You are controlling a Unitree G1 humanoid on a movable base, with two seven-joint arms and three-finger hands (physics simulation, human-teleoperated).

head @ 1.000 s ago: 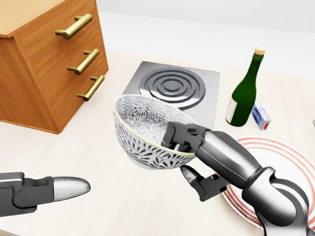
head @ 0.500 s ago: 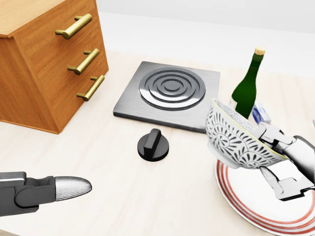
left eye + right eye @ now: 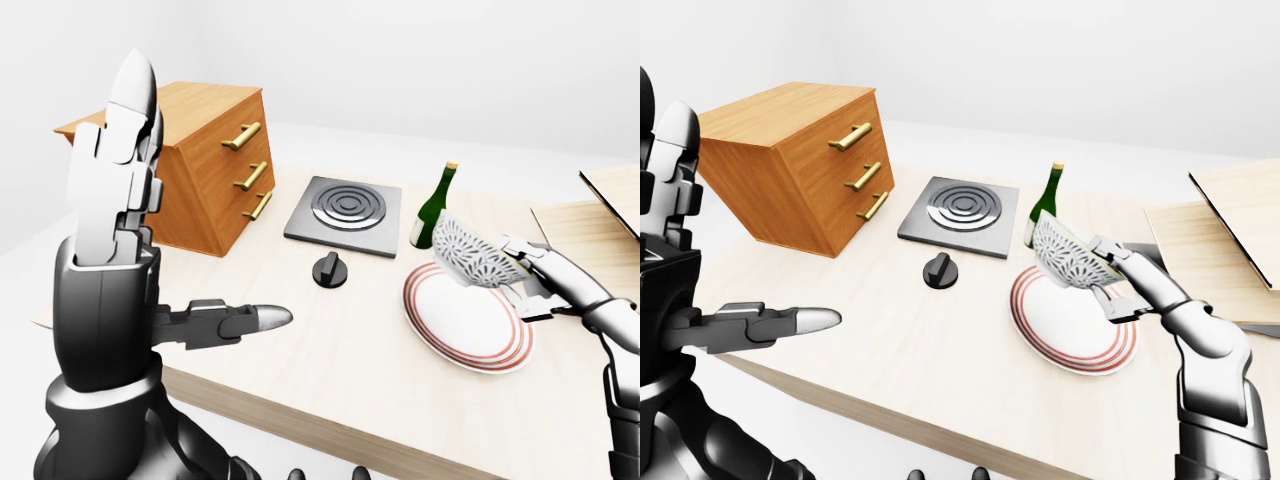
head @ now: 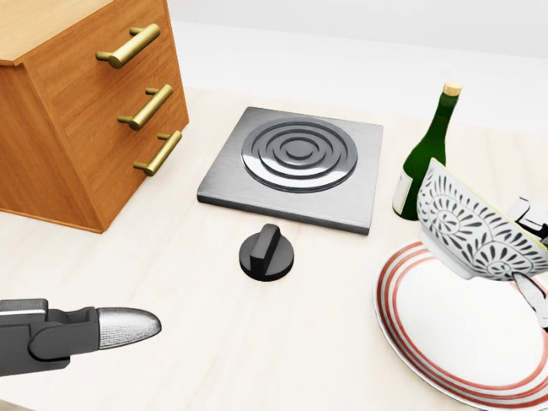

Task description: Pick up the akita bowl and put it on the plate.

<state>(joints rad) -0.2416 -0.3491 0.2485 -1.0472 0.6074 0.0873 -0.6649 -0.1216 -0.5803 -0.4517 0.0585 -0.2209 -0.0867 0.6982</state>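
The akita bowl (image 4: 475, 227), white with a black leaf pattern, hangs tilted just above the plate (image 4: 437, 334), a white dish with red rings. My right hand (image 3: 1110, 280) is shut on the bowl's rim, at the right of the right-eye view. In the head view only the tips of that hand show at the right edge. My left hand (image 4: 103, 328) stays open low at the left, fingers stretched out, holding nothing.
A green wine bottle (image 4: 428, 154) stands close behind the bowl, a small blue-white carton beside it. A stove plate (image 4: 295, 163) and black knob (image 4: 266, 251) lie mid-table. The wooden drawer cabinet (image 4: 81, 103) is at left; wooden boards (image 3: 1230, 240) at right.
My right hand has carried the bowl rightward from in front of the stove plate to over the plate. The black knob has come into sight. The left hand has stayed put.
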